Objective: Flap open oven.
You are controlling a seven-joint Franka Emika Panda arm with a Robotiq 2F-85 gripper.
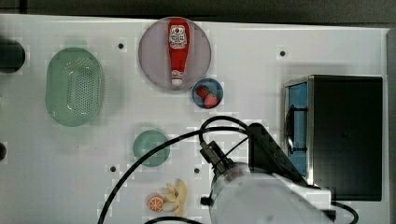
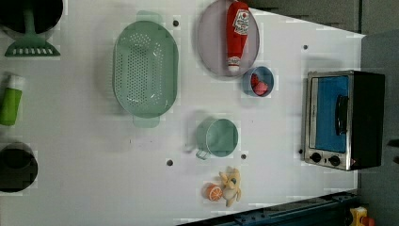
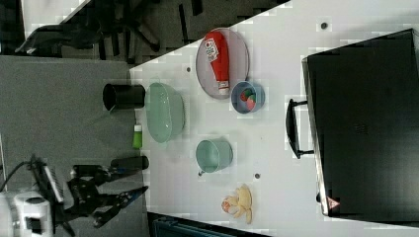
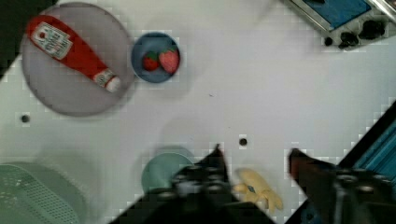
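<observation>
The oven stands at the top view's right, black on top with a silver front frame. Its blue glass door looks shut, with the dark bar handle across it and two black knobs beside the glass. My arm reaches in from the top view's bottom edge, and its dark end hangs high over the table, left of the oven. In the wrist view my gripper is open, both dark fingers apart with nothing between them. It hangs above the table, and a corner of the oven shows at the picture's edge.
A grey plate holds a ketchup bottle. Beside it is a blue bowl of strawberries. A green colander, a green cup and toy fruit lie on the white table. A black cable loops from the arm.
</observation>
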